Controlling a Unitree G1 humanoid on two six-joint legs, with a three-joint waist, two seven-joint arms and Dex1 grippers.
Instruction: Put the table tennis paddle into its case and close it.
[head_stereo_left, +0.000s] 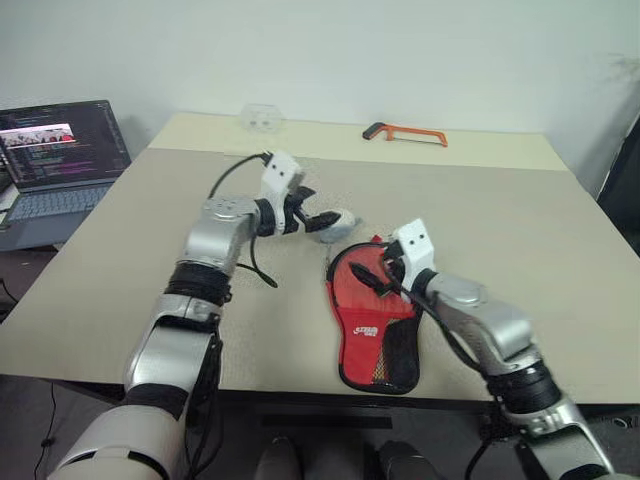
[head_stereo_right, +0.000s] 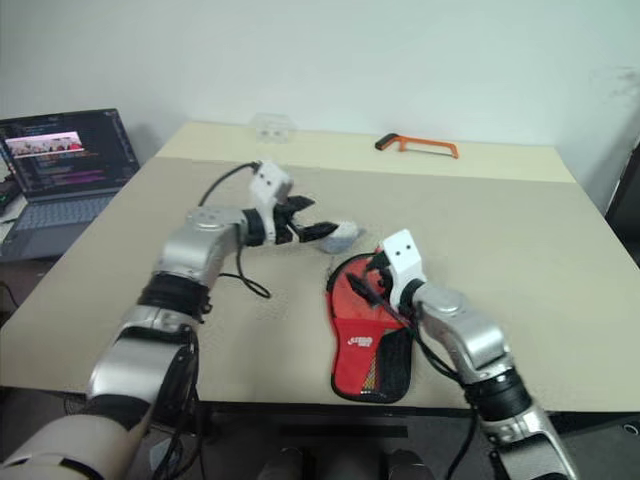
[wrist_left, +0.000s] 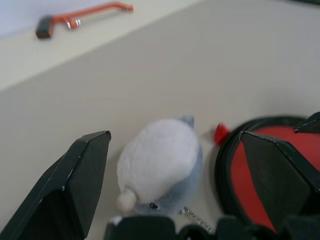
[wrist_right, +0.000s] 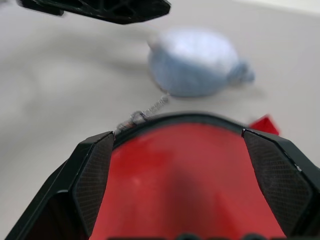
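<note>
The right gripper (head_stereo_left: 385, 272) hangs with its two black, cross-hatched fingers (wrist_right: 92, 177) spread wide and empty, one to each side of the rounded top of the case (head_stereo_left: 372, 322) without closing on it. The case is a paddle-shaped soft pouch, smooth red fabric on the front with a white logo, black mesh across the narrow lower part and black piping round the rim. It lies flat near the front edge of the table (head_stereo_left: 520, 240), a little right of the middle, narrow end toward that edge. The table tennis paddle cannot be made out apart from the case; whether it lies inside, I cannot tell.

The left gripper (head_stereo_left: 305, 218) is likewise released, its angular black fingers (wrist_left: 75, 185) parted around a small white and grey-blue round plush toy. The toy is soft and fuzzy, egg-shaped, with a fine metal chain at one end, and sits just beyond the case's top.

An orange-framed hacksaw (head_stereo_left: 405, 133) lies near the table's far edge, and a small clear plastic box (head_stereo_left: 262, 118) rests near the far left corner. Off the left edge stands an open laptop (head_stereo_left: 60, 160).
</note>
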